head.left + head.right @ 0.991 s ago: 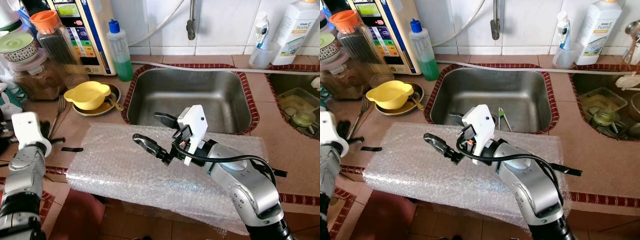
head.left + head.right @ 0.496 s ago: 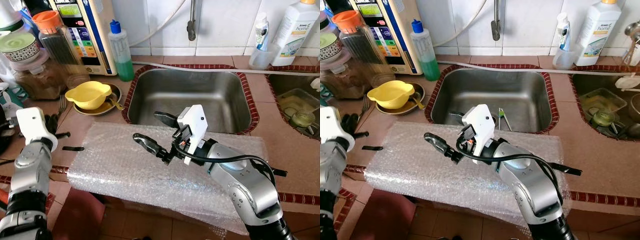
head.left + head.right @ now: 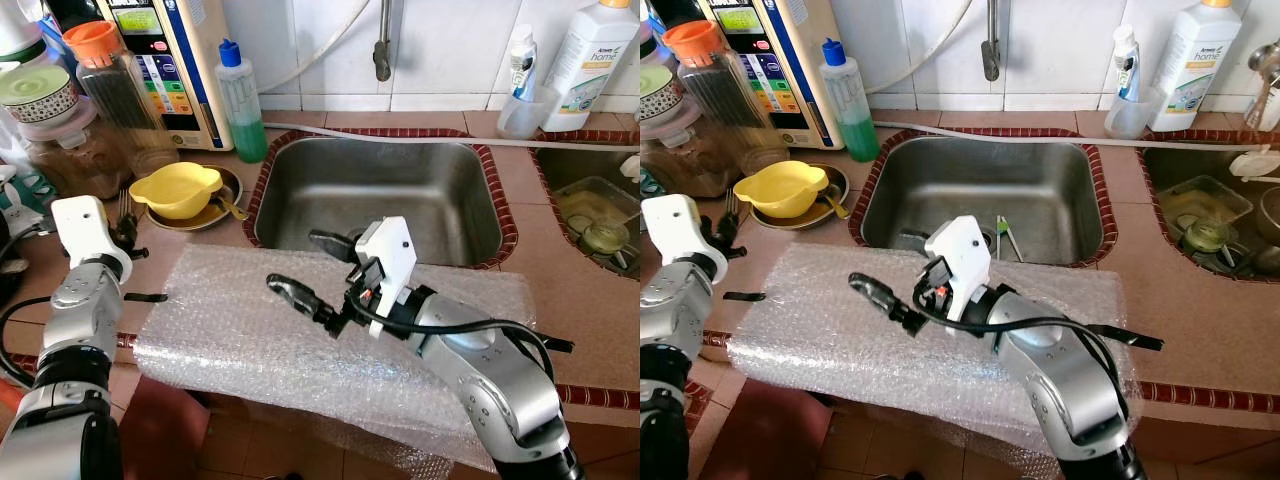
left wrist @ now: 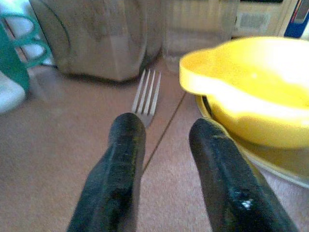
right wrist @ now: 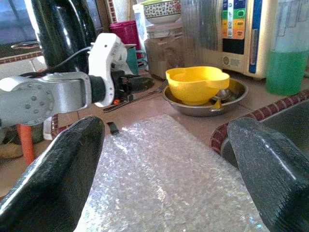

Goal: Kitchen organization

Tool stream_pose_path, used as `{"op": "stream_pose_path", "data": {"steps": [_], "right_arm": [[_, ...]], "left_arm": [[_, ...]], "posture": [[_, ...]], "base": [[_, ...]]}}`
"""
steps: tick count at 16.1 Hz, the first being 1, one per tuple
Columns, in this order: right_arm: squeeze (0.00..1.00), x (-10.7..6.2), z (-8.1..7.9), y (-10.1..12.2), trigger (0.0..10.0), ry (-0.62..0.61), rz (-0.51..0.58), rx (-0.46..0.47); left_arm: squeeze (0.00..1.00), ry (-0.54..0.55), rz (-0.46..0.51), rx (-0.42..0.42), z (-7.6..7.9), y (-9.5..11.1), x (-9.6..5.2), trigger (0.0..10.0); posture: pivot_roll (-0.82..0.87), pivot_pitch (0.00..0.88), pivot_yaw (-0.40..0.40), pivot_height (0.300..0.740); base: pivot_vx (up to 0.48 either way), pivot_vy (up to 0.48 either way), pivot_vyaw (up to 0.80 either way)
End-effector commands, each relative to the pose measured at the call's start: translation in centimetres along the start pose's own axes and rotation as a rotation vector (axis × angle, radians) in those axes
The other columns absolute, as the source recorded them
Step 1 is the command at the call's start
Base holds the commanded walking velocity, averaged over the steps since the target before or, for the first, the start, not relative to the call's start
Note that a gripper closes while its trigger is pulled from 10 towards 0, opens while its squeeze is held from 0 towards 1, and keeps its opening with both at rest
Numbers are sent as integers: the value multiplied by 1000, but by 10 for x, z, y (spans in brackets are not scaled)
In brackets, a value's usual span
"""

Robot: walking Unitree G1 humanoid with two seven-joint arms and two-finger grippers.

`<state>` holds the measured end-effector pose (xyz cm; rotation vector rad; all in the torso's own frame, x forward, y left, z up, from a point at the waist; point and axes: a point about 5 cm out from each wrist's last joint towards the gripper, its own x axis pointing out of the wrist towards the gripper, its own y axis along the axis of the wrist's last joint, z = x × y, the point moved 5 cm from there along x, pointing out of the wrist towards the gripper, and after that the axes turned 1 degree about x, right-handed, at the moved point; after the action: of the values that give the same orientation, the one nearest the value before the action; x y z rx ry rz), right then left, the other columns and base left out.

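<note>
head views overlook sink [image 3: 385, 195].

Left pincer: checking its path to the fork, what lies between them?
Bare countertop between the left pincer and the fork, per the left wrist view.

Left gripper [image 4: 161, 145] low, fingers parted; right gripper [image 3: 312, 270] raised, agape.

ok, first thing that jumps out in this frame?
The sheet of bubble wrap spread over the counter edge before the steel sink, with the right gripper hovering open above it. At the counter's left, the left gripper, open, points at a fork lying beside a yellow bowl on a metal plate.
</note>
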<state>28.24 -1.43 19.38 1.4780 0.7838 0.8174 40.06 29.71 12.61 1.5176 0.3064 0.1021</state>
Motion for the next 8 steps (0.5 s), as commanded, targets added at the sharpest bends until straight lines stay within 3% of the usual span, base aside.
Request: {"op": "stream_pose_path", "data": {"steps": [1, 8], "right_arm": [[824, 0, -7, 5, 10000, 25, 17, 3], [812, -4, -10, 7, 10000, 37, 7, 19]], "left_arm": [[1000, 17, -9, 24, -4, 1, 2, 10000], [1000, 71, -39, 35, -14, -4, 4, 10000]], "posture": [[-245, 141, 118, 740], [-253, 154, 102, 740]], "base": [[0, 0, 0], [0, 0, 0]]}}
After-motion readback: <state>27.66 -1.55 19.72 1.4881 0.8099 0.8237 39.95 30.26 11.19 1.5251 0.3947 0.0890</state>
